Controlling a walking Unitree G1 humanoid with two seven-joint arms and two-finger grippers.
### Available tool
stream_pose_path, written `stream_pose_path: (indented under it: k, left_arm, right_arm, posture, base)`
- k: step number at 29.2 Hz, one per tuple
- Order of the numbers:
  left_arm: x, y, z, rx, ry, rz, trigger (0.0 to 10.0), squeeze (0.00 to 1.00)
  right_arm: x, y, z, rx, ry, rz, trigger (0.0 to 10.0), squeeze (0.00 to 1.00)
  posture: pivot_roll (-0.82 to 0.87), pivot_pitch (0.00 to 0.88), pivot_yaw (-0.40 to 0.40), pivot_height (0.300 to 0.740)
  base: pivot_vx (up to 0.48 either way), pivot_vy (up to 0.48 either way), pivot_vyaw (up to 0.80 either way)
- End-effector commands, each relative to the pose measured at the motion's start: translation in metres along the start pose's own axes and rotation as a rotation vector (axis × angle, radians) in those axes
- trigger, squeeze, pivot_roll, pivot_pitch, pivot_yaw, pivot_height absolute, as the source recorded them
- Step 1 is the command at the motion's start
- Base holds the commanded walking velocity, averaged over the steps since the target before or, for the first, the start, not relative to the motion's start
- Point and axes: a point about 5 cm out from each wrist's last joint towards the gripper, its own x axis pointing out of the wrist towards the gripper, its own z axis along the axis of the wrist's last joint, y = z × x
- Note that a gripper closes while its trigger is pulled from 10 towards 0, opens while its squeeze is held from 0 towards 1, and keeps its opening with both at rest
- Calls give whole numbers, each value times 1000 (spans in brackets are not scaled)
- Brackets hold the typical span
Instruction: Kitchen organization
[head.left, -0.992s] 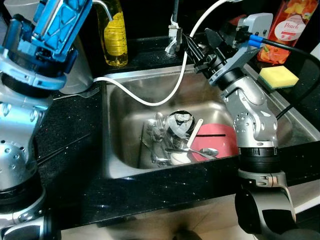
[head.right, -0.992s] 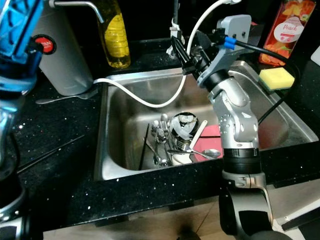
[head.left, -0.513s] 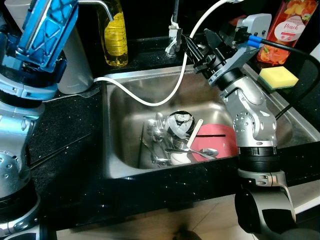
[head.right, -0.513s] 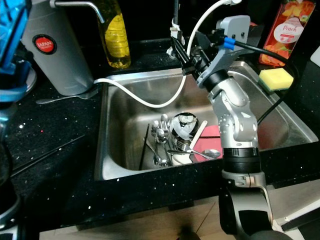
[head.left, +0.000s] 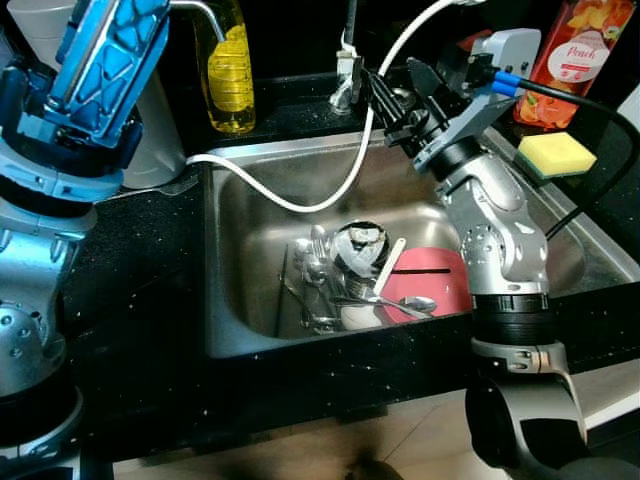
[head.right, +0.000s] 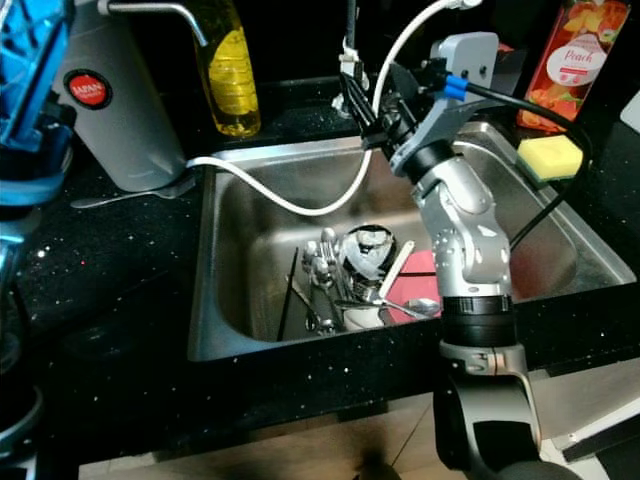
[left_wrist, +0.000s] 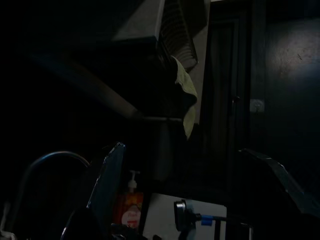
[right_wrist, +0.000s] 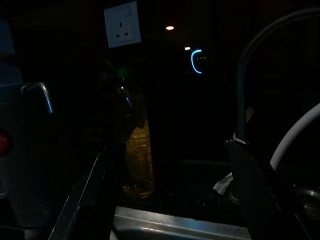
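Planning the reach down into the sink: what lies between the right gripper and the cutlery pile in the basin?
In the eye views, the white hose sags across the sink below the right gripper; beyond it is bare steel down to the cutlery pile.

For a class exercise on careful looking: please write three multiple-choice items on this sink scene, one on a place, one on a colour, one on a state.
1. Where does the yellow sponge lie?
A. On the counter right of the sink
B. In the basin
C. On the floor

2. What colour is the plate in the sink?
A. Green
B. Pink
C. Black

3. How do the right gripper fingers stand?
A. Shut on a spoon
B. Open
C. Shut on the hose

Key: 1 A, it rests on the sink's right edge; 2 B, pink beneath the cutlery; 3 B, the right wrist view shows a wide gap.
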Motion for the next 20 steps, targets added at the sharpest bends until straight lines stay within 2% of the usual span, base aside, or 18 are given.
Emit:
stream_pose_path:
  k: [1,20]
  left_arm:
    - [-1,-4,-1,-3,5,-14,10000,0]
    - [16,-13,-13,-13,41,-34,10000,0]
  right_arm:
    - [0,3,5,-7,-30,5,10000,0]
    - [0,11,7,30,-55,1,10000,0]
  posture:
    - [-65,4,59,740]
    - [-58,1,67,740]
  base:
    - [0,0,0]
    - [0,0,0]
